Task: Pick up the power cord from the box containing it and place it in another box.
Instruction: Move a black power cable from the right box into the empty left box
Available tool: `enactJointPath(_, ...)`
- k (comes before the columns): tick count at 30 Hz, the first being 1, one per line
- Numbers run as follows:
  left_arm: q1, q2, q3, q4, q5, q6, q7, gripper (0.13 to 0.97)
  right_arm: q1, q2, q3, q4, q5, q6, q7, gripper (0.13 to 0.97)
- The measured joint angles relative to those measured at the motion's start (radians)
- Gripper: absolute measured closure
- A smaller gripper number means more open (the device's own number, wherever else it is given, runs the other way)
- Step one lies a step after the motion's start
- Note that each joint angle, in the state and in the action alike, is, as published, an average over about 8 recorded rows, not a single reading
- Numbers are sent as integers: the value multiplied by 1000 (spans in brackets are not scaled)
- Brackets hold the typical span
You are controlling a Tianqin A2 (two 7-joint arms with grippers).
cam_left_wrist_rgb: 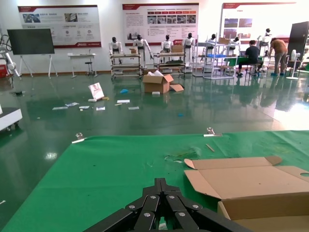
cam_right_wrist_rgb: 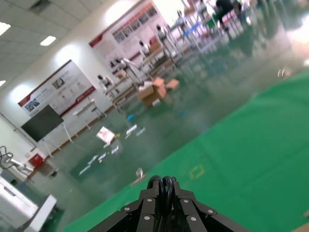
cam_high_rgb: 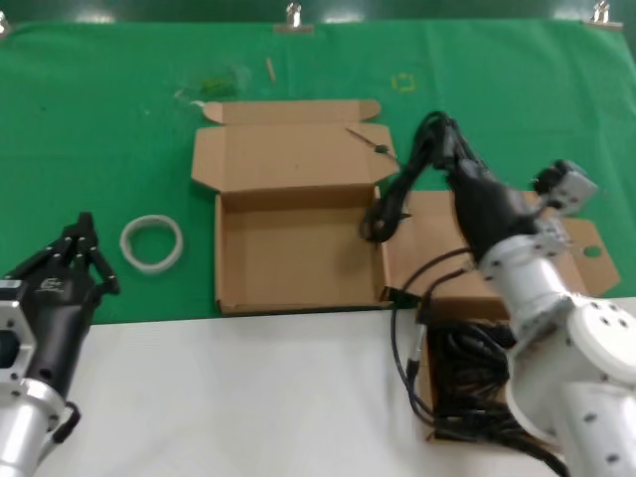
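Note:
My right gripper (cam_high_rgb: 444, 134) is shut on the power cord (cam_high_rgb: 397, 189), a black looped bundle. The cord hangs in the air over the seam between the two boxes, its thin tie end (cam_high_rgb: 366, 140) sticking out left. Its loops show between the shut fingers in the right wrist view (cam_right_wrist_rgb: 164, 186). The box with the holed side flap (cam_high_rgb: 593, 251) lies at the right, partly under my right arm. The other box (cam_high_rgb: 231, 248) stands open and plain inside at the centre, lid (cam_high_rgb: 288, 149) folded back; it also shows in the left wrist view (cam_left_wrist_rgb: 260, 205). My left gripper (cam_high_rgb: 84, 237) (cam_left_wrist_rgb: 161, 182) is shut and empty at the far left.
A heap of black cords (cam_high_rgb: 467, 383) fills the near part of the right box below my right arm. A white ring (cam_high_rgb: 152, 242) lies on the green cloth (cam_high_rgb: 99, 119) left of the centre box. A white table strip (cam_high_rgb: 248, 397) runs along the front.

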Motion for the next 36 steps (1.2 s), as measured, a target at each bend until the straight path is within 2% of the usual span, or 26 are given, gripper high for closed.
enactJointPath(3, 0, 0, 0, 0, 0, 0, 0, 957, 83, -30, -8, -135, 65, -26, -48, 914)
enactJointPath(8, 0, 0, 0, 0, 0, 0, 0, 957, 211, -54, -54, -363, 259, -72, -186, 915)
enactJointPath(15, 0, 0, 0, 0, 0, 0, 0, 957, 368, -62, -166, -664, 563, -182, -360, 915)
enactJointPath(19, 0, 0, 0, 0, 0, 0, 0, 957, 428, -63, -234, -783, 686, -234, -411, 915)
enactJointPath(26, 0, 0, 0, 0, 0, 0, 0, 957, 468, -63, -306, -862, 768, -264, -415, 915)
enactJointPath(36, 0, 0, 0, 0, 0, 0, 0, 957, 443, -63, -331, -840, 780, -252, -402, 843)
